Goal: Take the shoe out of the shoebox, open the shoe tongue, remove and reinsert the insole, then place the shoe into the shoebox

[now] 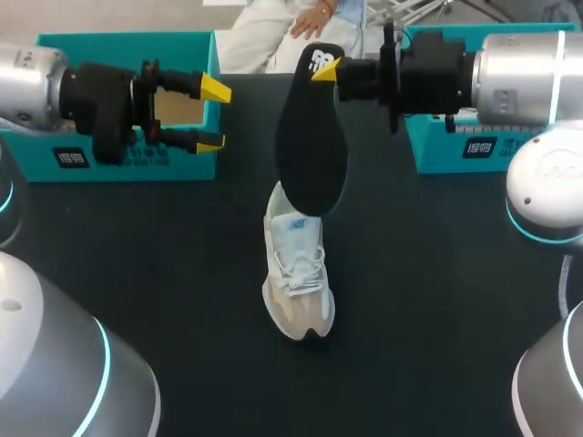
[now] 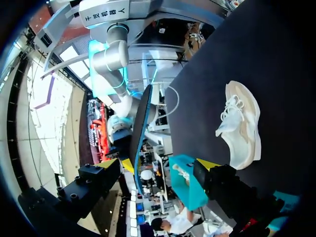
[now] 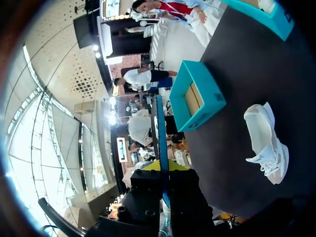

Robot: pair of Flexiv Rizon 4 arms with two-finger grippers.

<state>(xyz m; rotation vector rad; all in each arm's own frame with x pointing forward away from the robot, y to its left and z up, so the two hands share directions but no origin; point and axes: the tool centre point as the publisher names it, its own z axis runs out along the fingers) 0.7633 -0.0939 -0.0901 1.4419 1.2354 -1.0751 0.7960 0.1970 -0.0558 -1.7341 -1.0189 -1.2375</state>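
Logo on insole (image 1: 311, 146) — small unreadable labels on left box (image 1: 118, 41), right box (image 1: 434, 146).

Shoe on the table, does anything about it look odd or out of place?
Its black insole hangs in the air above the shoe, pinched at one end by the right tool. The shoe itself sits upright on the table; nothing looks spilled or damaged.

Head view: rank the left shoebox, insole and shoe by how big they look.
1. left shoebox, partly hidden.
2-3. insole and shoe, about alike; the raised insole is nearer the camera and covers the shoe's far end, so I won't rank them.
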